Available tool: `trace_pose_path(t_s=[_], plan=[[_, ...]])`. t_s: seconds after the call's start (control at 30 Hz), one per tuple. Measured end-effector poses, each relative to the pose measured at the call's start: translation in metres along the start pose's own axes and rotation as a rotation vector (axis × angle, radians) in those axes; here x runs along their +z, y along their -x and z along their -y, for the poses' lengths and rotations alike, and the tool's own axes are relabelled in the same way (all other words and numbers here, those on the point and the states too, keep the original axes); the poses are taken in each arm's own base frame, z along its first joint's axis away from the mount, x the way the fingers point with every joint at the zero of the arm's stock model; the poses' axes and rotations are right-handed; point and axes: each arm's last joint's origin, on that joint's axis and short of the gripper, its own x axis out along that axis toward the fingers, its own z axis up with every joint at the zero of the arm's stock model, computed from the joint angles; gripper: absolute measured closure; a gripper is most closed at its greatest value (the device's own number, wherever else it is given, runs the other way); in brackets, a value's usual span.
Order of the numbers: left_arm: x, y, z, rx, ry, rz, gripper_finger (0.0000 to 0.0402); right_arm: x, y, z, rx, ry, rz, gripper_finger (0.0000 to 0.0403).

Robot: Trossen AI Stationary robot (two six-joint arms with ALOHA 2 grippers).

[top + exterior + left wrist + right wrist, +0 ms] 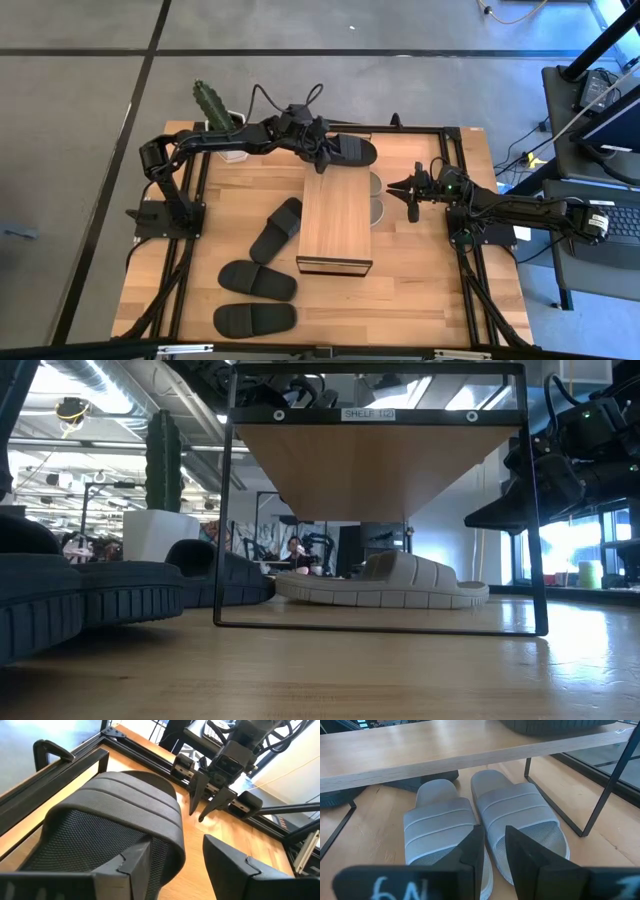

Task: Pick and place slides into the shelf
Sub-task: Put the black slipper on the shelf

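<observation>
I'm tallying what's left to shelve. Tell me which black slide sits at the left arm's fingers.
The black slide at the shelf's far end, by the left gripper, whose fingers stand open at its strap. The other three black slides lie on the table left of the shelf.

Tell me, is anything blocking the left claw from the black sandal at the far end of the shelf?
Nothing visible. The left gripper sits right at that black slide, its open fingers either side of the strap, at the far end of the shelf. The right gripper waits off to the shelf's side.

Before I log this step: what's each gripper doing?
Left gripper: open, at a black slide's strap.
Right gripper: narrow gap, holding nothing, facing the beige slides.
</observation>
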Motion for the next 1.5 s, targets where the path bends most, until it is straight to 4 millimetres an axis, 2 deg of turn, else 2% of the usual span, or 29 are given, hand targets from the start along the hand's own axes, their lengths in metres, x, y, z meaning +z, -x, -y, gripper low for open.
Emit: trace_pose_path(t_s=[0.3,0.5,0.77,0.93,1.07,1.13,1.23,1.37,1.5], plan=[[-0.002,0.005,0.000,0.018,0.023,-0.040,0.0235,0.000,0.000,0.000,0.000,0.000,0.000,0.0323],[0.003,0.022,0.007,0.031,0.025,-0.058,0.0235,0.000,0.000,0.000,0.000,0.000,-0.001,0.0323],[0.001,0.064,0.025,0.193,-0.032,-0.160,0.0235,0.000,0.000,0.000,0.000,0.000,-0.002,0.0323],[-0.006,0.095,0.056,0.258,-0.178,-0.242,0.0235,-0.001,0.000,0.000,0.000,-0.003,-0.010,0.0323],[-0.015,0.130,0.084,0.385,-0.289,-0.275,0.0235,-0.003,0.000,0.000,0.000,-0.007,-0.027,0.0323],[-0.023,0.147,0.099,0.420,-0.342,-0.291,0.0235,-0.004,0.000,0.000,0.000,-0.010,-0.038,0.0323],[-0.044,0.159,0.116,0.379,-0.413,-0.309,0.0235,-0.004,0.000,0.000,-0.001,-0.010,-0.044,0.0323],[-0.087,0.158,0.127,0.294,-0.501,-0.370,0.0235,-0.004,0.000,0.000,-0.001,-0.008,-0.042,0.0323],[-0.135,0.143,0.128,0.257,-0.642,-0.426,0.0235,-0.004,0.000,0.000,-0.001,-0.006,-0.035,0.0323]])
